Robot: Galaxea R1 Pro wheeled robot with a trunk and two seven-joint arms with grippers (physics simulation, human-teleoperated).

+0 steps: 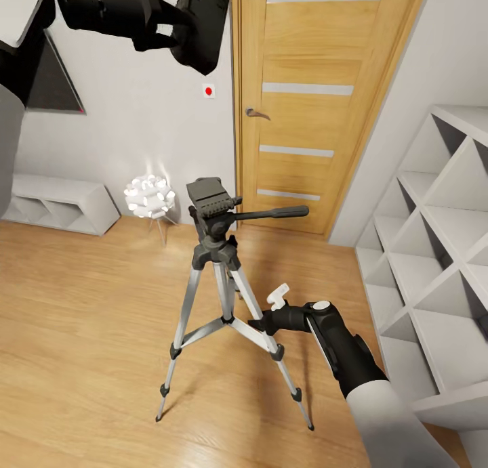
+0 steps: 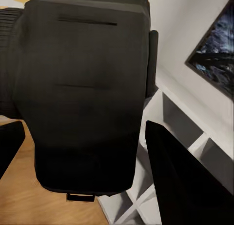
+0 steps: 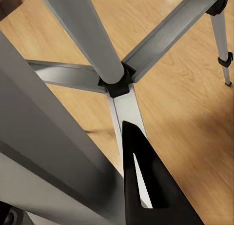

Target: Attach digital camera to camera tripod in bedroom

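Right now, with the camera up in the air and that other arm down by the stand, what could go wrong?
1. The left gripper holds the digital camera high above the camera tripod; a slip would probably drop it onto the wood floor.
2. The right gripper sits against a silver tripod leg; a nudge might tip or shift the stand.
3. The tripod's long handle juts sideways and could catch the descending camera.

Light was even and soft, with no glare. The tripod [image 1: 215, 278] cast only faint, diffuse shadows on the floor [image 1: 88, 319]. A lamp [image 1: 149, 196] glowed white by the wall. The head view bent straight lines at its edges — the door [image 1: 318, 102] leaned. The wrist views were slightly soft; the camera [image 2: 83, 98] loomed dark, almost featureless.
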